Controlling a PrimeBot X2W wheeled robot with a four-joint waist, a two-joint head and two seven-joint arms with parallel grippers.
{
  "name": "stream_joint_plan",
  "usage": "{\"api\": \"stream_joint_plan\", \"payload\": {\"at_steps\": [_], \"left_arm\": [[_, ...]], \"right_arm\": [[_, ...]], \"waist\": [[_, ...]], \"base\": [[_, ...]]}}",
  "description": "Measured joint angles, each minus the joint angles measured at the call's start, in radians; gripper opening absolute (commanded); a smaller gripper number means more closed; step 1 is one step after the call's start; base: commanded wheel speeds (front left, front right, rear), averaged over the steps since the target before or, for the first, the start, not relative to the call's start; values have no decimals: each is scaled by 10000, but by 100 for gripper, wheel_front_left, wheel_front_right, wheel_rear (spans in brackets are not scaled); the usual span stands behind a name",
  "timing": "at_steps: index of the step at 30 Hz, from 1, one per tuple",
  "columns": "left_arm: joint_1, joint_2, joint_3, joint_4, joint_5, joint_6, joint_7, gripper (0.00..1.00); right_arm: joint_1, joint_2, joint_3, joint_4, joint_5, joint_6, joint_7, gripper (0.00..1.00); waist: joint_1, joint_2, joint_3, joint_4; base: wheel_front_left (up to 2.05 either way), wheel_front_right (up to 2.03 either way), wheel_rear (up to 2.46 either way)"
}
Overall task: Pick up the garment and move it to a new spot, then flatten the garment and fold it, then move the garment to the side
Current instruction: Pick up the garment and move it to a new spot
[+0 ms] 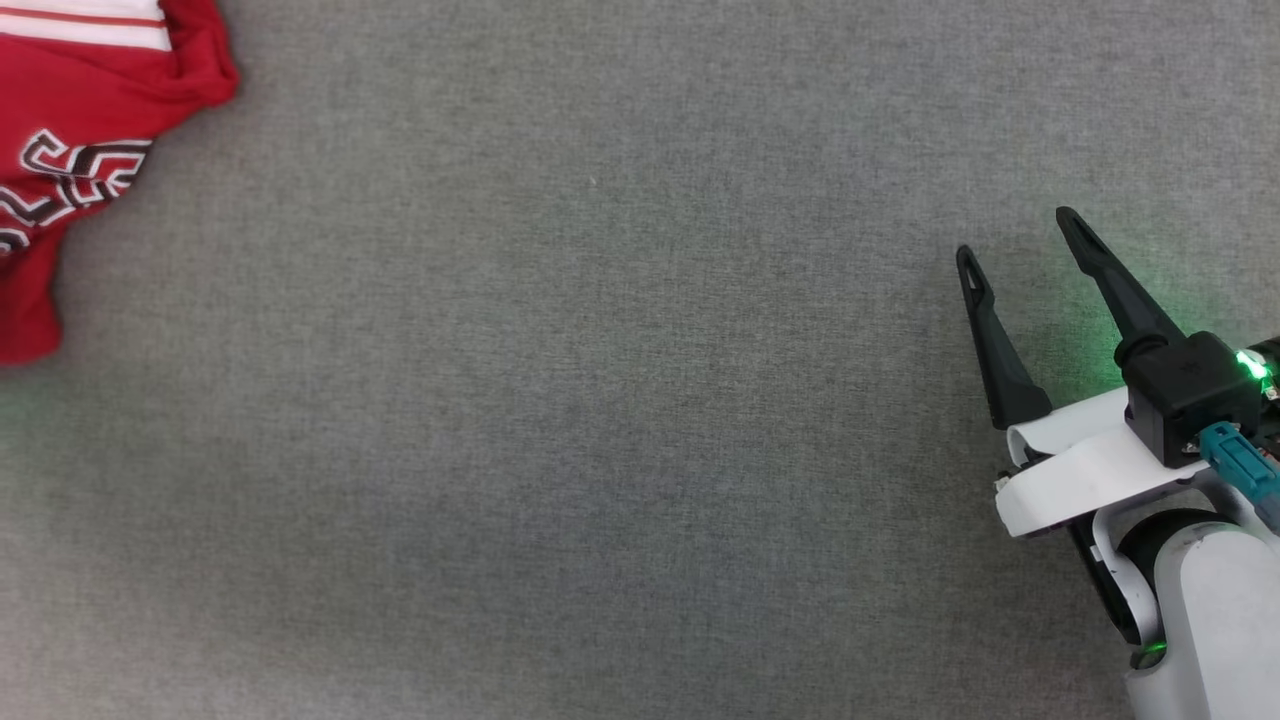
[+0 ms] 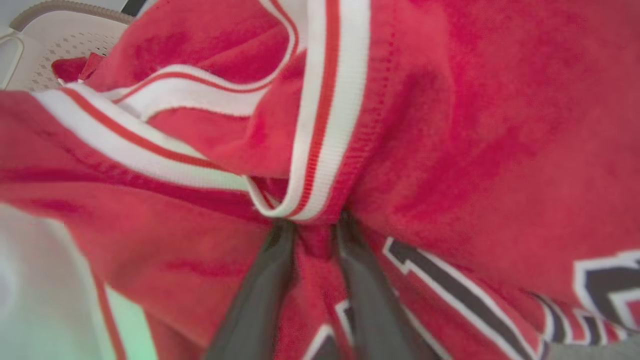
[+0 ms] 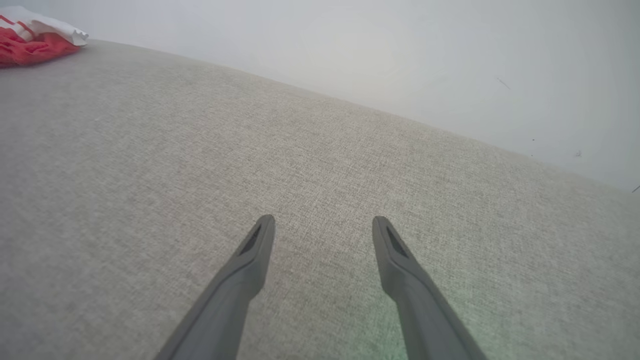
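The garment, a red jersey with white striped trim and black-and-white lettering, lies bunched at the far left of the grey surface. Seen close up in the left wrist view, the garment covers most of the picture. My left gripper has its two dark fingers drawn close together, with a fold of red cloth pinched between them just below a loop of striped trim; the fingertips are buried in the fabric. My right gripper hovers open over bare surface at the right, far from the jersey. From its wrist, the right gripper holds nothing, and the garment shows far off.
A beige perforated basket stands behind the jersey, with a small piece of red cloth at its rim. The grey fabric surface stretches wide between the jersey and the right arm. A pale wall borders its far edge.
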Motion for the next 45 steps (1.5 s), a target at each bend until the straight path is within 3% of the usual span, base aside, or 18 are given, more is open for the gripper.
{"api": "stream_joint_plan", "payload": {"at_steps": [8, 28, 38, 45], "left_arm": [[-67, 15, -399, 155, 59, -2, -819, 0], [-1030, 1256, -1960, -1714, 564, -2, -2792, 0], [-855, 1371, -2420, -3728, 374, -2, -2098, 0], [286, 1427, -2385, -6381, -196, 543, -871, 0]], "right_arm": [[40, 15, 10, 403, 113, 0, -188, 100], [589, 274, 125, 2387, 940, 0, -1413, 100], [788, 257, -245, 2909, 1154, 0, -1914, 100], [825, 167, -802, 3010, 1129, 0, -2079, 100]], "waist": [[0, 0, -471, 213], [0, 0, -3123, 644], [0, 0, -4308, 621], [0, 0, -4618, 114]], "base": [[0, 0, 0], [0, 0, 0], [0, 0, 0], [0, 0, 0]]}}
